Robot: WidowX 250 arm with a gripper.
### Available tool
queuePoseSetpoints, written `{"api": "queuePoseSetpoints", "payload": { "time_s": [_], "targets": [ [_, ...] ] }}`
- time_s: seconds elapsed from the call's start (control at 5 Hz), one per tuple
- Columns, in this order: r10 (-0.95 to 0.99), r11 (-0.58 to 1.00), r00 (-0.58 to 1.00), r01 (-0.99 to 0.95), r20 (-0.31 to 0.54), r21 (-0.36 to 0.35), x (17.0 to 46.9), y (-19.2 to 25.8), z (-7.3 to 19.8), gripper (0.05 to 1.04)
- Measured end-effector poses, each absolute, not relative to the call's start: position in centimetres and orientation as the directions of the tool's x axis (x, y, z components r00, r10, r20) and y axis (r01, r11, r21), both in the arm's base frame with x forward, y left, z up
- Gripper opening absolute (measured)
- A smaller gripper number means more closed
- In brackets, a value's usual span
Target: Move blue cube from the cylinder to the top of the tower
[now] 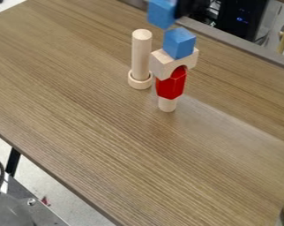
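At the top edge is the black gripper (182,7), shut on a blue cube (162,13) that hangs in the air. In the view, this cube appears up and right of the tall wooden cylinder (142,55), apart from it. The cylinder stands upright in a wooden ring (140,81). Beside it rises the tower: a small round wooden piece (167,104) at the bottom, a red block (170,86), a wooden arch (162,65), and a second blue cube (179,43) on top. The gripper partly hides behind the held cube.
The wood-grain table (126,141) runs diagonally, with a grey strip (250,51) along its far edge. Dark equipment (241,17) stands behind it. A grey metal part (24,207) with a black cable is at the lower left, off the table.
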State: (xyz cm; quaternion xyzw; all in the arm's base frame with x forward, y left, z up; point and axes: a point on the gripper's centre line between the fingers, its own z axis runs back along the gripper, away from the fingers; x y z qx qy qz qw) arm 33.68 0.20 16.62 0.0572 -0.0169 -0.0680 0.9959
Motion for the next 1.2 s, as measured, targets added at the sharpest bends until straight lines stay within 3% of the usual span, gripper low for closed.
{"api": "queuePoseSetpoints", "payload": {
  "time_s": [0.4, 0.6, 1.2],
  "targets": [
    [-0.255, 0.95, 0.967, 0.255, -0.022, 0.181, 32.8, -3.8, 16.8, 0.564],
    [-0.258, 0.95, 0.966, 0.259, -0.027, 0.176, 32.6, -4.1, 16.6, 0.564],
    [-0.182, 0.979, 0.982, 0.187, -0.056, 0.085, 33.0, -1.4, 16.3, 0.564]
  ]
}}
